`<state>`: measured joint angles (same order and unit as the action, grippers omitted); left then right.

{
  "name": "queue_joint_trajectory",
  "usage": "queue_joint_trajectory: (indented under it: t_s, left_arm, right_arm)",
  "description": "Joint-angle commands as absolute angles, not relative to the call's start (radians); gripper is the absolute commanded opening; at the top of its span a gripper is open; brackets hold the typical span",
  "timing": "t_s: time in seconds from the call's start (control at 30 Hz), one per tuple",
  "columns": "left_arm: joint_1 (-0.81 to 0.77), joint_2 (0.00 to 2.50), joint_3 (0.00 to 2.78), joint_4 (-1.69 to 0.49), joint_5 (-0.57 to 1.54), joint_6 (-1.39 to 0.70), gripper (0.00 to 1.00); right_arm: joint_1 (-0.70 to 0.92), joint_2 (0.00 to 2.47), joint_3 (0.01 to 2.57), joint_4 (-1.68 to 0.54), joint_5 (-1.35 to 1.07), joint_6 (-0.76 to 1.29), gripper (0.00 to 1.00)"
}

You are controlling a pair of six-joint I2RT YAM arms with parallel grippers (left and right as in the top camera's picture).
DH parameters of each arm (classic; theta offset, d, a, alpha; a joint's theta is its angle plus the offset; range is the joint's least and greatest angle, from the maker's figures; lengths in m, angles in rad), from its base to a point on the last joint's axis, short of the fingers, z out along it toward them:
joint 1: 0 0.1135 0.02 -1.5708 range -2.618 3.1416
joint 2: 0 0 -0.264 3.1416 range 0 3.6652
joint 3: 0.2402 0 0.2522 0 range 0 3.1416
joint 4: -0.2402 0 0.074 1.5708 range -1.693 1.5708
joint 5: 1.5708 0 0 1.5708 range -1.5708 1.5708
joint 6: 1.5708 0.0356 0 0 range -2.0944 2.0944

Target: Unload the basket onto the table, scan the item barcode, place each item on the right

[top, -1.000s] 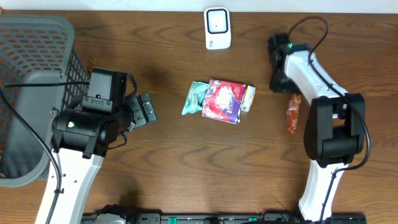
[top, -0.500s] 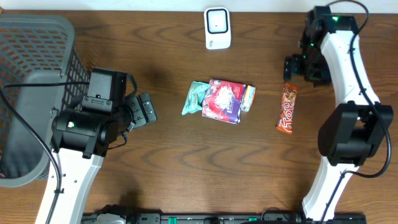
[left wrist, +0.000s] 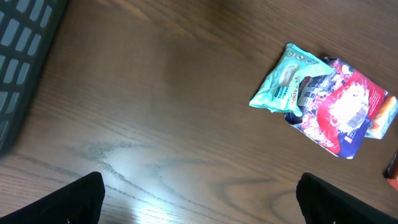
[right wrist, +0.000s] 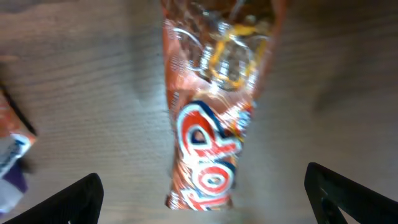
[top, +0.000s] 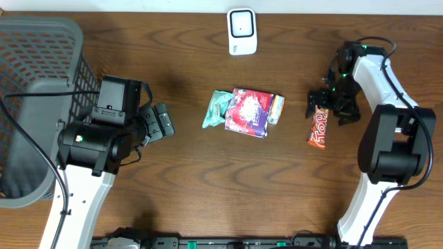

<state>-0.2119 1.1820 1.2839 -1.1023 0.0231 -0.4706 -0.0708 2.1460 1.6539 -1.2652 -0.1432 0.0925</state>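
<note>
Picking up the snack bar cleanly looks like the step in hand. The bar lies flat on the table at the right side, well apart from the pile of packets in the middle, with its printed name facing up. The right end effector hangs over the bar's upper end with its fingers spread wide and holding nothing; the wrist view shows the wrapper lying lengthwise between them.

To do this well, the right arm should probably come straight down and close across the bar's narrow width, nearer the middle than the crinkled end — a pinch on the loose foil alone could slip or let the bar droop. No barcode shows on the upper face, so it is likely underneath, and the grip should leave that side uncovered. The white scanner sits at the far edge of the table, so the bar would then need lifting and turning toward it.

The left end effector is also spread and empty, near the grey basket.
</note>
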Motion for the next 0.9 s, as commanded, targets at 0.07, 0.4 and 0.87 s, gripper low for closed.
queue_joint_trajectory:
  t_s: [0.07,0.4,0.87]
  left_arm:
    - [-0.208,1.184,1.279,-1.107,0.014,-0.464,0.98]
    - [-0.208,1.184,1.279,-1.107,0.014,-0.464,0.98]
    - [-0.208,1.184,1.279,-1.107,0.014,-0.464,0.98]
  right_arm:
    - [-0.126,2.147,1.632,-1.236,-0.332,0.043,0.83]
    - [-0.085,2.147,1.527,-1.184,-0.198,0.123,0.63]
    - [0.052,2.147,1.650,-1.108,-0.063,0.294,0.01]
